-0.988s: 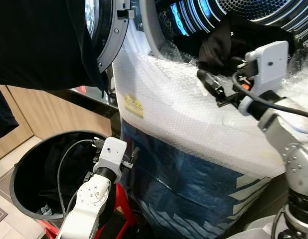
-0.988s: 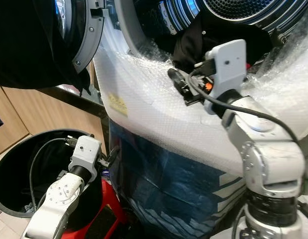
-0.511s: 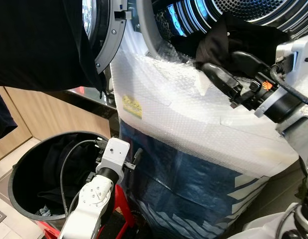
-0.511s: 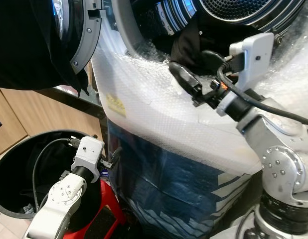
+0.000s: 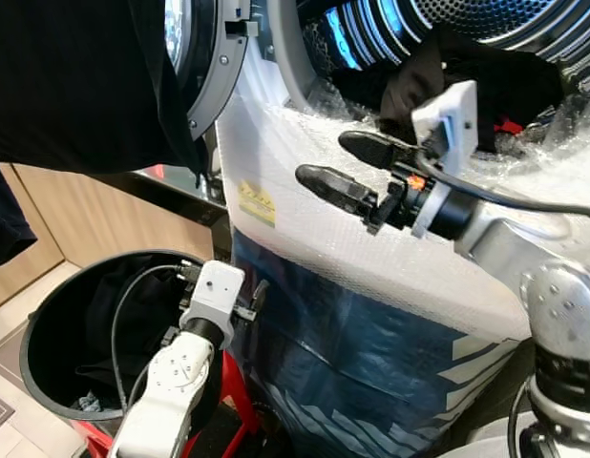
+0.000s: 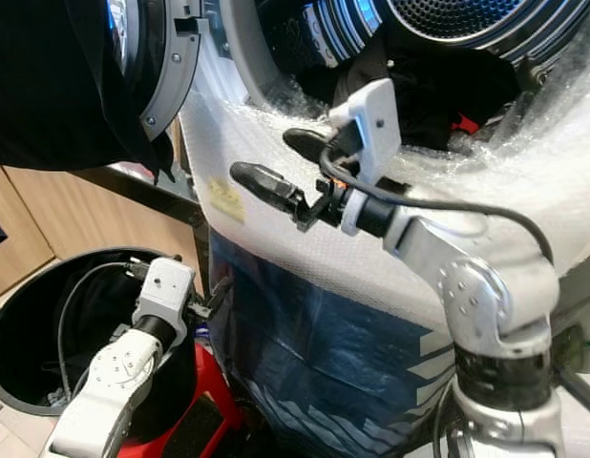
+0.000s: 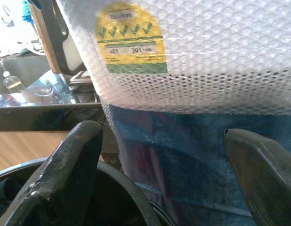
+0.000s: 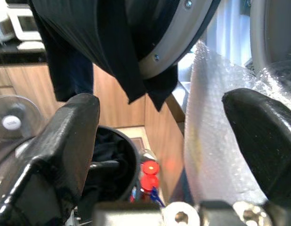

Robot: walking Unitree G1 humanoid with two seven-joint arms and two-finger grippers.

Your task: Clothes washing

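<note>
In front of the washing machine (image 5: 371,248), the left eye view is showing the right pincer (image 5: 347,167) hanging in the air just outside the drum opening (image 5: 486,24), its two fingers spread and gripping nothing. Dark clothes (image 5: 438,81) are lying inside the drum, at its lower lip, behind that pincer. Below and to the left of the machine, a black laundry basket (image 5: 47,382) is standing on the floor with dark fabric still in it. The machine door (image 5: 204,67) is standing open, and a dark garment (image 5: 75,86) is draping over it. Judgement: loading is partly done; the basket contents and the draped garment are remaining to be transferred, and the door is not yet closed.

The right eye view is showing the left pincer (image 6: 207,307) low beside the machine front, next to the basket, holding nothing. Bubble wrap (image 6: 305,239) is covering the machine's front panel.

The left wrist view is showing the left pincer's fingers (image 7: 65,174) spread wide, facing the wrapped panel. A yellow energy label (image 7: 130,38) is sitting under the wrap; five green ticks are visible, and the heading and figures are too blurred to read with confidence.

The right wrist view is showing the right pincer's fingers (image 8: 60,141) spread, looking down past the door toward the basket. No legible writing is appearing here.
</note>
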